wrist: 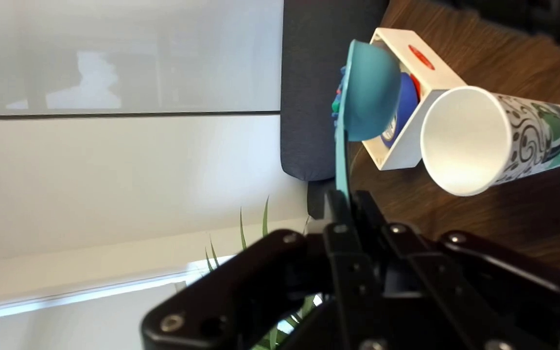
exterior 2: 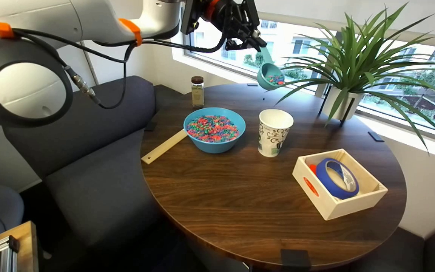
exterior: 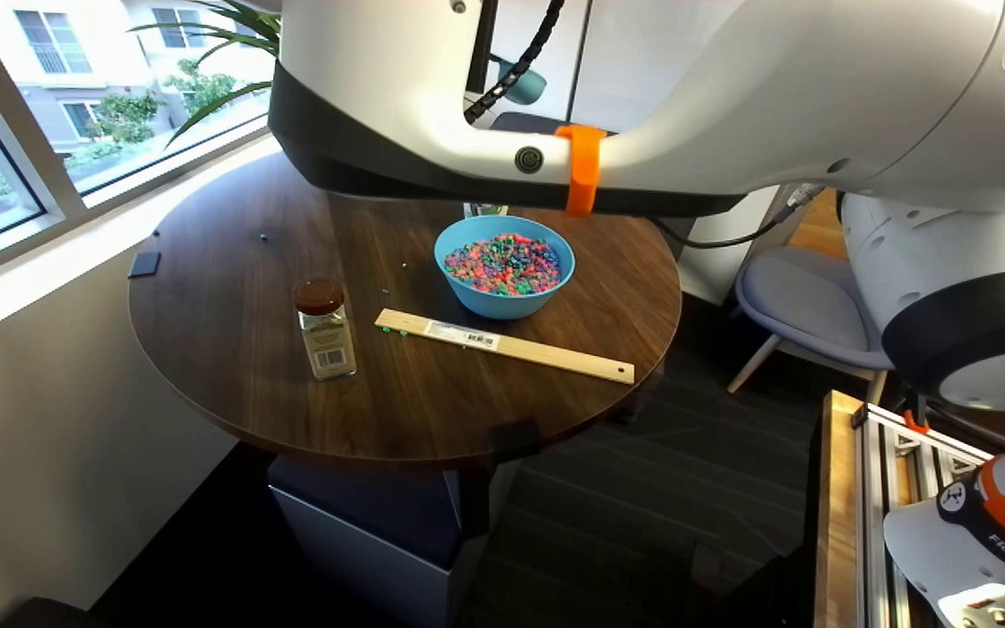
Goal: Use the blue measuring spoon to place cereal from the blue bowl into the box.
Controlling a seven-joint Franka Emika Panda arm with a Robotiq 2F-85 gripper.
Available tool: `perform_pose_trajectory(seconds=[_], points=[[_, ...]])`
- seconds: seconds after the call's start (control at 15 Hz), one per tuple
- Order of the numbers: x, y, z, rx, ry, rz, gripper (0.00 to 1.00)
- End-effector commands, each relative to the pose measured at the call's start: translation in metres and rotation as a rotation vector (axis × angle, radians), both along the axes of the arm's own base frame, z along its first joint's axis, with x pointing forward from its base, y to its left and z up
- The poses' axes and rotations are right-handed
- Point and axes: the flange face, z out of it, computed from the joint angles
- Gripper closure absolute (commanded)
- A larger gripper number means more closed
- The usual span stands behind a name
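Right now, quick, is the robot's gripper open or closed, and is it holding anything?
Gripper: closed, holding the blue measuring spoon by its handle, with some cereal in the scoop.

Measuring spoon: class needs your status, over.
Fingers shut on measuring spoon, held aloft. Cereal aboard. Blue tape roll inside box, likely in the way.

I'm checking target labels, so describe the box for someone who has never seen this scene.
On the round dark table, run from the blue bowl past the white patterned cup. There sits the box: low, pale wood, open-topped. Unlike its round neighbours, it has straight sides, a red oval mark outside and a roll of blue tape inside.
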Motion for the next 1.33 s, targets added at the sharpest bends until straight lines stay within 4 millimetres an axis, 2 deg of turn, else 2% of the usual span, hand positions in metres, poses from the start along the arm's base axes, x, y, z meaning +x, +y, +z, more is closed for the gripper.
perform_pose_trajectory(seconds=[0.0, 0.4, 0.8, 1.0, 1.13, 1.2, 1.27], points=[[0.003, -0.023, 0.019, -0.015, 0.022, 0.009, 0.97], [0.009, -0.077, 0.045, -0.029, 0.089, -0.015, 0.97], [0.02, -0.133, 0.038, -0.001, 0.189, -0.037, 0.97], [0.026, -0.151, 0.03, 0.014, 0.235, -0.028, 0.96], [0.028, -0.153, 0.024, 0.033, 0.251, -0.014, 0.96], [0.025, -0.154, 0.029, 0.009, 0.225, -0.047, 0.92], [0.026, -0.156, 0.026, 0.012, 0.231, -0.045, 0.92]])
